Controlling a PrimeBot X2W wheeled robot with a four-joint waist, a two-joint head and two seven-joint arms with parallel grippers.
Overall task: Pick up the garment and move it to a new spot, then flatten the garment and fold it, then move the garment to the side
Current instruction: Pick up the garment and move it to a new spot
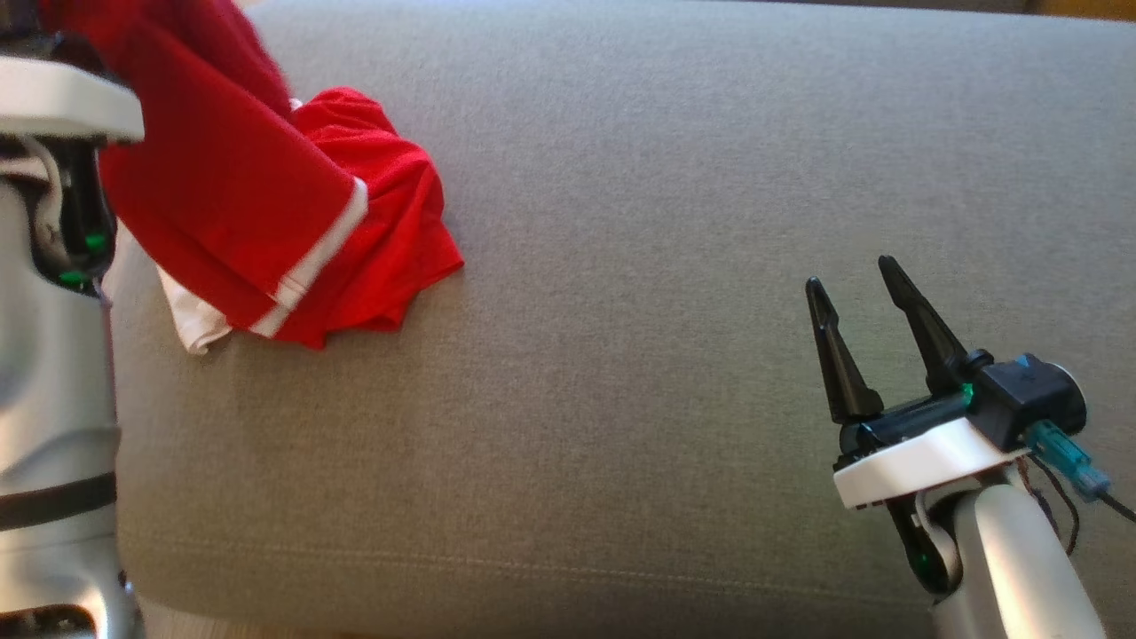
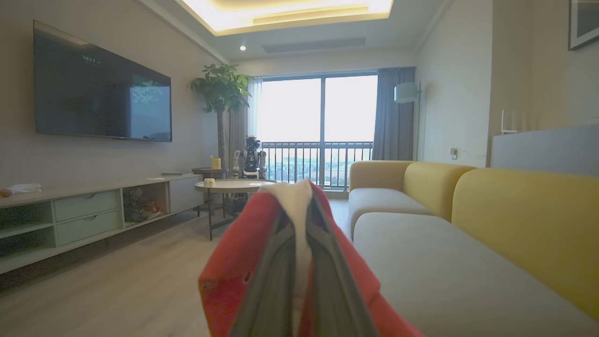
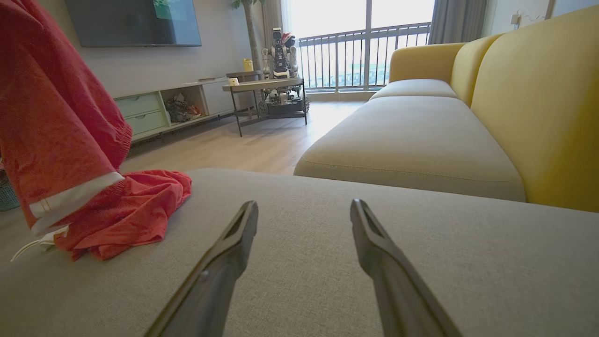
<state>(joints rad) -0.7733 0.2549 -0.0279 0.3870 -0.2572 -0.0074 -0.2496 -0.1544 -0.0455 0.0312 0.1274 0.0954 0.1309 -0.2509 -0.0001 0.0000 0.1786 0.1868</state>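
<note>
1. The left claw [image 2: 299,210] is shut on a red-and-white fold of the garment [image 1: 266,204], raised at the sofa's [image 1: 666,177] left end so the cloth hangs down from it
2. The garment's lower part lies bunched on the grey seat (the lift looks only partly done), so carrying it to a new spot seems barely begun
3. The right claw [image 1: 848,273] hovers open and empty over bare seat, well apart, probably kept ready for flattening
</note>
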